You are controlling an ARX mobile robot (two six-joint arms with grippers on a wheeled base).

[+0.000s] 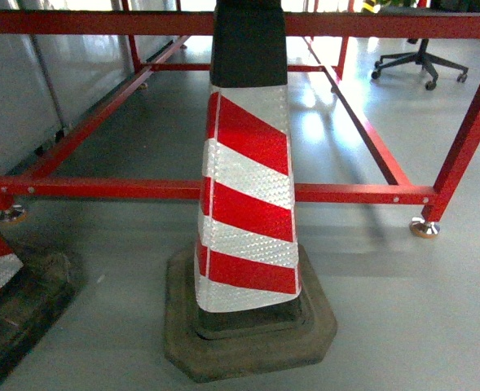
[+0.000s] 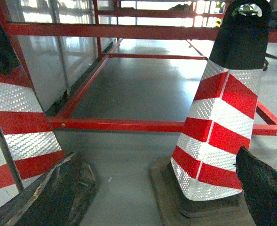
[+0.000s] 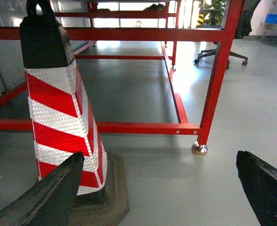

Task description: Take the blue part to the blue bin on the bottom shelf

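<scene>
No blue part was seen, and blue bins only far off — nearby only two red-and-white striped traffic cones [image 1: 248,204] and red steel frame [image 1: 142,189]; both grippers' fingers [image 3: 49,193] were spread wide, empty — nothing begun.

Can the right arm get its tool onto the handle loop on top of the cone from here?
Probably yes. In the right wrist view the open tool sits low near the floor, the striped cone just left of it, and nothing blocks the handle loop; it would have to rise.

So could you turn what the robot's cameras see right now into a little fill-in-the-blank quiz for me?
1. The traffic cones have white and ____ stripes.
2. The cones' tops are coloured ____.
3. The metal frame behind the cones is painted ____.
4. In the right wrist view, the right gripper's fingers stand ____.

Missing words: red; black; red; apart
</scene>
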